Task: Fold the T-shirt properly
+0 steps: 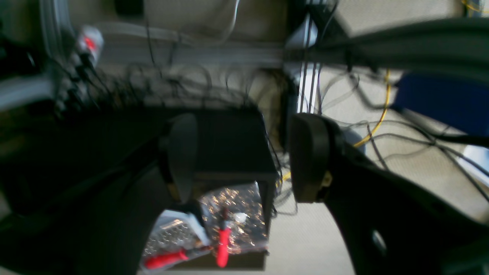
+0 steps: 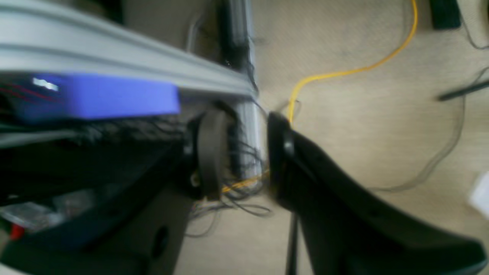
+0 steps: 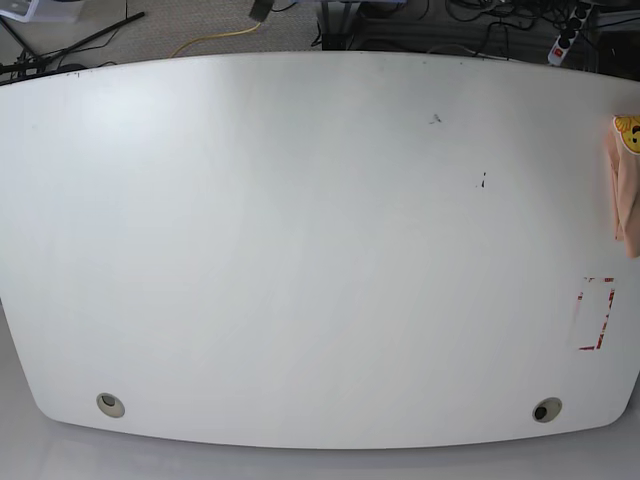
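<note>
Both grippers empty with jaws apart, left gripper (image 1: 244, 156), right gripper (image 2: 240, 152), T-shirt (image 3: 626, 190) nowhere near, at table (image 3: 300, 250) edge

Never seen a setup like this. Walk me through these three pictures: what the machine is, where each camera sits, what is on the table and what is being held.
This is a robot with two arms, each ending in a two-fingered gripper with a small camera at the wrist.

The base view looks down on a large white table. Neither arm shows in it. At its far right edge lies a peach T-shirt, only partly in frame, with a bit of yellow print. Red tape marks sit below it.

The left wrist view shows the left gripper, jaws apart with nothing between them. Behind it are blurry cables and the floor.

The right wrist view shows the right gripper, jaws also apart and empty, above carpet with a yellow cable.

So nothing is held yet.
</note>
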### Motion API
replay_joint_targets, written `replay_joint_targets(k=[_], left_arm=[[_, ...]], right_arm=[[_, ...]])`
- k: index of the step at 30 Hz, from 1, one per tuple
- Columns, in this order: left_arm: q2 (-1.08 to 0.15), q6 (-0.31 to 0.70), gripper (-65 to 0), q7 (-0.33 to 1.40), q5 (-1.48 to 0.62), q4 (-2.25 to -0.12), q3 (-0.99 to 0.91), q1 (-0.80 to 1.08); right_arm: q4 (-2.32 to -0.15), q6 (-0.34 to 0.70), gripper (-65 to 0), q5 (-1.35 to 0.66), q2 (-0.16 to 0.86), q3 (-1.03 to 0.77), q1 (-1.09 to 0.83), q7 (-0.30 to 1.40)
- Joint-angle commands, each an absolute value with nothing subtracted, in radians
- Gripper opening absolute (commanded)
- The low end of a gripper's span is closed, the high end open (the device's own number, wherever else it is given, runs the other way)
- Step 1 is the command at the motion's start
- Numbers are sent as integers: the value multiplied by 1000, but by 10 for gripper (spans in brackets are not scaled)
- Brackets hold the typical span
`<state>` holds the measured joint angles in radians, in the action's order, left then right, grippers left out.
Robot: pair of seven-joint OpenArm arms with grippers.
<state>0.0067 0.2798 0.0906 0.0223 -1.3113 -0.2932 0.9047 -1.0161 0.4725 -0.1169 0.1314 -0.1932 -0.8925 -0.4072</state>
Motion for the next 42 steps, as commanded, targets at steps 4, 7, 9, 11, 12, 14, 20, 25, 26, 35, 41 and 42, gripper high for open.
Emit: replay_joint_targets(k=[4, 7, 9, 11, 12, 14, 20, 25, 26, 35, 41, 42], left_arm=[[-39, 283, -307, 87, 21, -963, -294, 723], [-51, 280, -307, 87, 21, -779, -292, 619], [-71, 272, -307, 85, 22, -653, -282, 541], [-87, 216, -307, 84, 21, -552, -223, 466], [-93, 193, -306, 84, 21, -526, -202, 443], [-97, 139, -301, 84, 21, -464, -153, 389], [-93, 35, -301, 84, 18, -338, -76, 259], [-70, -7, -301, 85, 21, -275, -39, 171], [-68, -7, -301, 85, 21, -259, -33, 157], [-65, -10, -301, 85, 15, -200, -24, 105], [-65, -10, -301, 85, 13, -200, -24, 105], [-65, -10, -301, 85, 13, -200, -24, 105]], right_arm=[[-760, 441, -471, -71, 142, -200, -704, -429], [-636, 441, -471, -68, 145, -200, -608, -429], [-562, 441, -471, -68, 148, -199, -542, -429], [-498, 441, -471, -67, 148, -199, -487, -427], [-472, 441, -471, -67, 148, -199, -463, -427], [-401, 441, -471, -67, 150, -199, -407, -426], [-257, 440, -469, -67, 162, -154, -271, -400], [-242, 420, -469, -67, 162, -97, -213, -308], [-242, 397, -469, -67, 162, -87, -208, -298], [-236, 206, -466, -68, 160, 70, -180, -294], [-234, 199, -466, -68, 157, 87, -185, -294], [-234, 199, -466, -68, 157, 87, -185, -294]])
